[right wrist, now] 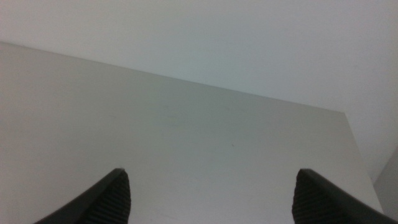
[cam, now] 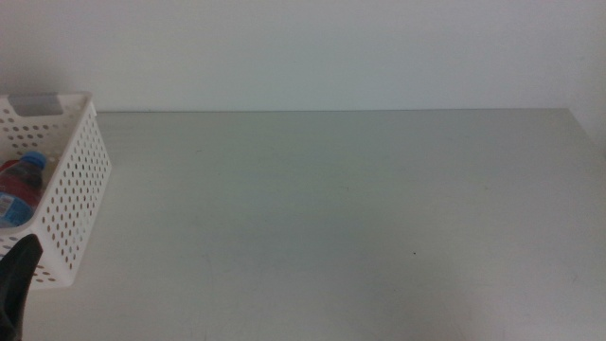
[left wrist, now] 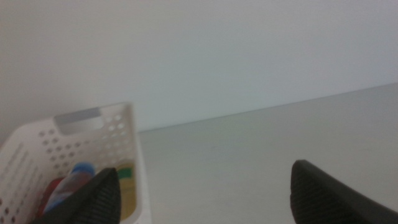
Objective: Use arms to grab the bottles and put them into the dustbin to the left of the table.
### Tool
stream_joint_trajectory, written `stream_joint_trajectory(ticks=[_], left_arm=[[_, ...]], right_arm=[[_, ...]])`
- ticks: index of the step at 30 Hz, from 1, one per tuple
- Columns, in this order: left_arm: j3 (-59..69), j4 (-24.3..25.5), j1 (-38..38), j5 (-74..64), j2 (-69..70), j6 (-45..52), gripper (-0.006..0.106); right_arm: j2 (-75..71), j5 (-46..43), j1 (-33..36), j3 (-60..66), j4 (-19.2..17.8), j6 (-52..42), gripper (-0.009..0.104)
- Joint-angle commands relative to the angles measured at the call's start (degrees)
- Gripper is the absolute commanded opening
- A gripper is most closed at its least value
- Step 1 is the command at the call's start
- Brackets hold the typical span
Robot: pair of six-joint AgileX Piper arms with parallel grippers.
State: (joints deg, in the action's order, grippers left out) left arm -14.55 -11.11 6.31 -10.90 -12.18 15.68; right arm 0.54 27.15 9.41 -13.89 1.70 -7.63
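Pale grey-white flat tabletop (cam: 331, 218) under a plain white wall. White perforated plastic dustbin (cam: 80, 180) at the left edge of the middle view, bottles inside: clear bluish water bottle with blue cap (cam: 21, 189), a red can (left wrist: 52, 193) beside it, a yellow bottle (left wrist: 127, 190) against the wall. Left gripper (left wrist: 205, 196) near the bin, jaws spread, holding nothing. Right gripper (right wrist: 211, 199) over bare table, jaws released.

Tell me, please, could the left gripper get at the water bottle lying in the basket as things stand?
Probably yes: the left gripper is open beside the dustbin, whose top is open, and the water bottle lies exposed inside.
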Motion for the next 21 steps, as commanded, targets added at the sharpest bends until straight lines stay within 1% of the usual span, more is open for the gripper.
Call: stream_joint_trajectory(ticks=[1,4,9,11,16,18,21], left_arm=[[0.6,-2.4,-1.9,6.4,0.8,-0.8,0.093],[3.2,-5.0,-2.4,7.1,3.6,-0.8,0.093],[7.9,-3.5,-2.4,7.1,9.5,-0.8,0.093],[9.7,-3.6,-2.4,7.1,11.0,-0.8,0.093],[14.3,-3.6,-2.4,7.3,13.2,-0.8,0.093],[16.5,-3.6,-2.4,7.7,14.2,-0.8,0.093],[16.3,-3.7,-2.4,5.8,14.4,-0.8,0.093]], right_arm=[[-0.4,-4.4,-1.9,0.3,-0.3,-0.7,0.067],[-0.9,-4.4,-4.8,3.3,0.3,-0.7,0.067],[-0.9,-5.4,-8.5,9.0,2.3,-0.7,0.067],[-0.9,-7.1,-9.5,11.3,2.3,-0.7,0.067],[-0.9,-12.4,-9.6,15.0,2.3,-0.7,0.067],[-1.3,-12.4,-9.6,15.0,2.3,-0.7,0.067],[-2.6,-13.3,-9.6,15.0,2.3,-0.7,0.067]])
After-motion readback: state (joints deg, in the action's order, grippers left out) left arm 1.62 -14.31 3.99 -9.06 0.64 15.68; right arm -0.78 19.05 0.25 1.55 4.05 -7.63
